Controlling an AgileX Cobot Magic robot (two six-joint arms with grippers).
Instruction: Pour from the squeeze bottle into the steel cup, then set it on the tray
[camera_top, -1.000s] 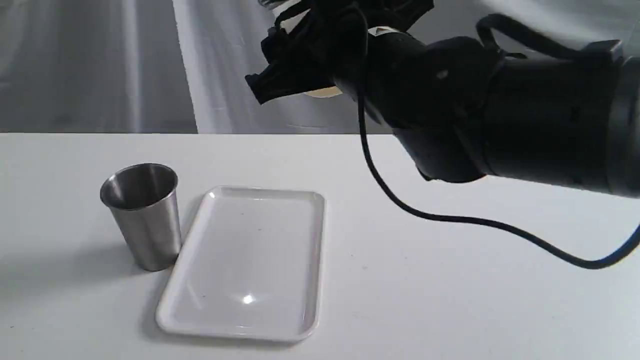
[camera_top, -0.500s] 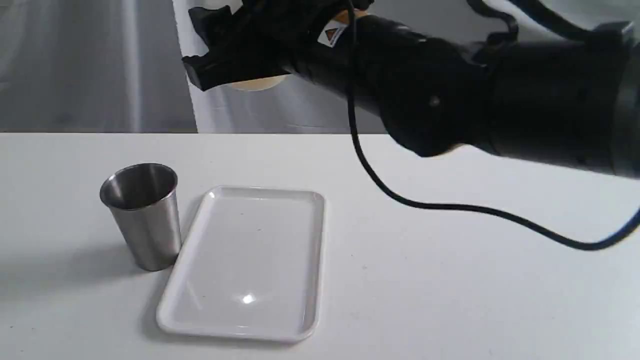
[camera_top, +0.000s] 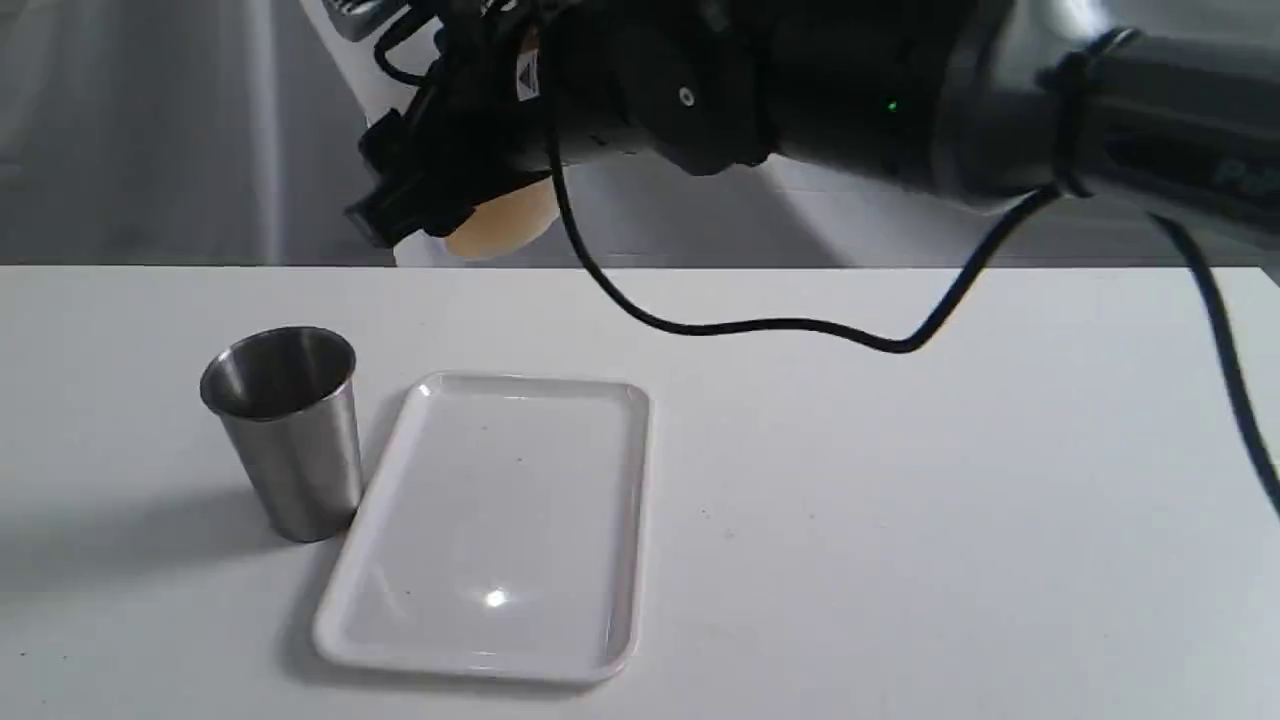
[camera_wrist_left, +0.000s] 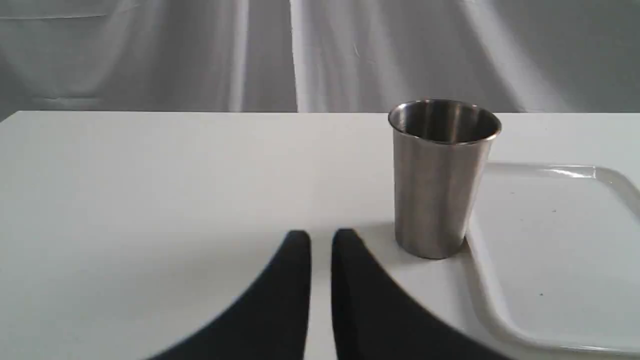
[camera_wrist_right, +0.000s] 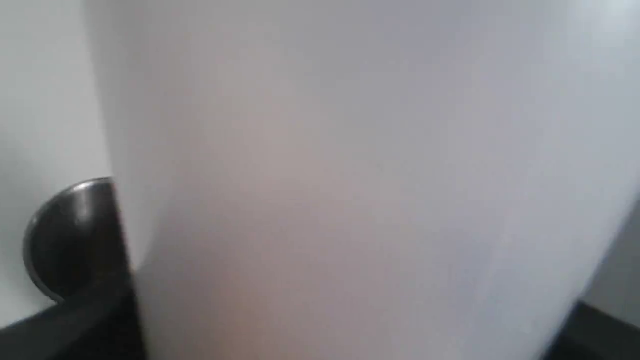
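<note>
1. Hanging high over the far part of the surface (camera_top: 900, 500) in the exterior view, the right tool (camera_top: 430, 190) is clamped around the squeeze bottle (camera_top: 505, 225). Only a rounded, amber-tinted end of the bottle shows beneath the dark fingers. The nozzle is hidden, so I cannot tell how its long axis tilts. The steel cup (camera_top: 288, 430) stands upright below the bottle and further to the left of this view, well apart from it, just beside the left edge of the tray (camera_top: 500, 500). The right arm reaches across the top of the view from the upper right, roughly level, with its wrist turned downward. It is the arm nearer the pour, and I judge the bottle needs to travel left and down before its nozzle can meet the cup's mouth.

2. The left wrist view shows the left tool (camera_wrist_left: 321, 235) low over the surface, its fingers nearly together with only a thin slit and nothing between them. The steel cup (camera_wrist_left: 440, 180) stands upright nearby, its base next to the tray (camera_wrist_left: 550, 225) rim.

3. In the right wrist view, the squeeze bottle (camera_wrist_right: 350, 175) fills almost everything as a blurred whitish wall. Part of the steel cup (camera_wrist_right: 70, 235) rim peeks out beside it, far beyond.
</note>
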